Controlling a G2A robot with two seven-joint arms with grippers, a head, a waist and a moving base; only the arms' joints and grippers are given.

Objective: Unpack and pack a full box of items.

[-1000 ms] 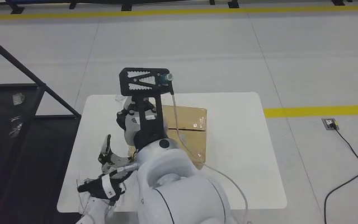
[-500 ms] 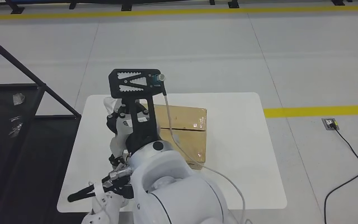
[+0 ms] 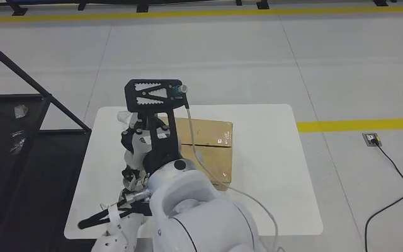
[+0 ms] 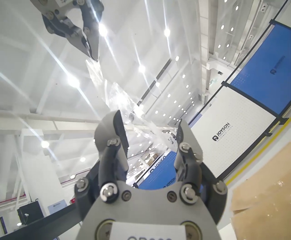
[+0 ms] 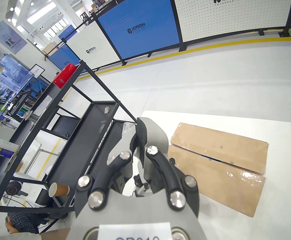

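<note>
Pinching clear plastic film [image 4: 116, 95]: right gripper [image 5: 140, 129], clenched. Left gripper [image 4: 149, 119] closing, jaws spread. Closed cardboard box [image 5: 218, 159] on white table [image 5: 279, 193].

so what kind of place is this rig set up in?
Probably a factory or test hall: a yellow line painted on the bare floor, pegboard partition panels along it, and a black metal rack beside the table with the cardboard box.

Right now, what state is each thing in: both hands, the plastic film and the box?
left hand: closing, fingers apart beside the clear plastic film.
right hand: shut on the film's upper end.
clear plastic film: crumpled, hanging from the right hand.
cardboard box: closed, flaps down, flat on the table.
</note>
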